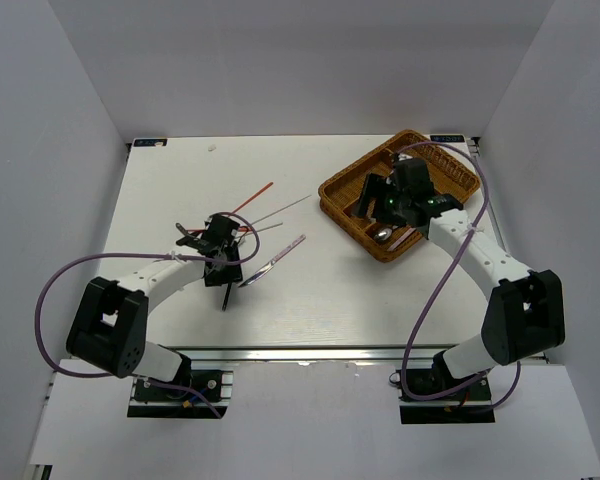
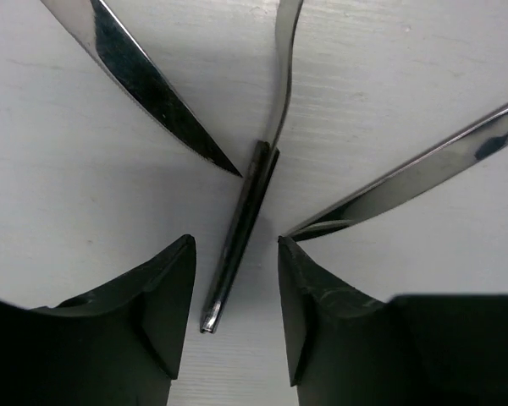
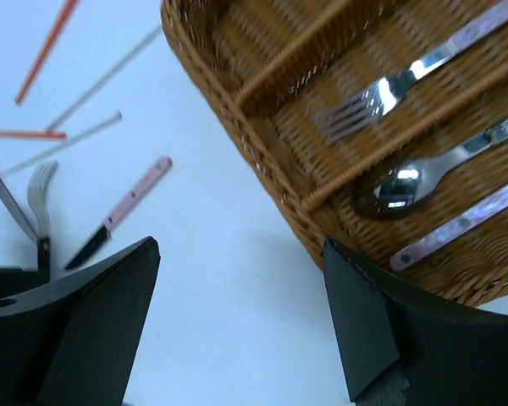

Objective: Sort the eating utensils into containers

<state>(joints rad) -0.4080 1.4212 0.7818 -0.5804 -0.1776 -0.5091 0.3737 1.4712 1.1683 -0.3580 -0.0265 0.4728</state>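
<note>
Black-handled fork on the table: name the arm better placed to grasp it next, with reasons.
Left. The left tool straddles the fork handle, jaws open either side. The right tool hangs open at the wicker tray, far off.

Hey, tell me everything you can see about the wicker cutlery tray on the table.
The wicker tray is brown, tightly woven and rectangular, with a raised rim and woven dividers forming long narrow compartments. It rests flat on the white table, at the far right, turned diagonally to the table's edges. One compartment holds a fork, the next a spoon beside a pink-handled utensil. The open right gripper hangs above it, apparently not touching.
</note>
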